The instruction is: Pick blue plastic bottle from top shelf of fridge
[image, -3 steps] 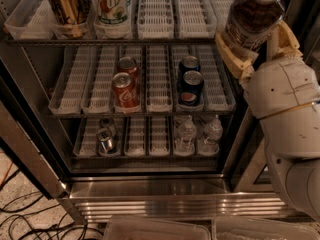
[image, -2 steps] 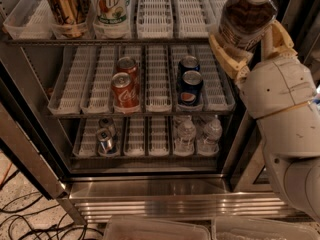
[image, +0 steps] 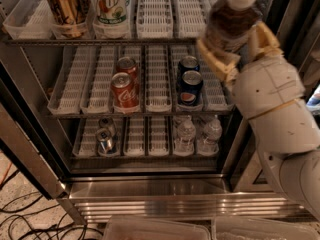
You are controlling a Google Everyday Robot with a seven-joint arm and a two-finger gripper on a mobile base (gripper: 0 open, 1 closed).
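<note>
The bottle of brown tea (image: 231, 21) with a white cap is held upright in front of the right side of the fridge (image: 150, 184), at about the height of the top shelf's front rail. My gripper (image: 235, 51) is shut on the bottle, its tan fingers (image: 216, 59) clasping its lower body from both sides. The white arm runs down the right side of the view. The top shelf (image: 165, 14) of white slotted lanes lies to the left of the bottle.
A gold can (image: 62, 6) and a 7UP bottle (image: 111, 6) stand on the top shelf at left. Red cola cans (image: 122, 86) and blue cans (image: 189, 81) sit on the middle rack. Small water bottles (image: 197, 134) and silver cans (image: 105, 134) stand on the bottom rack. Cables lie on the floor at left.
The gripper with the bottle has moved left and slightly toward the camera, away from the right door frame. The items on the shelves have not moved.
</note>
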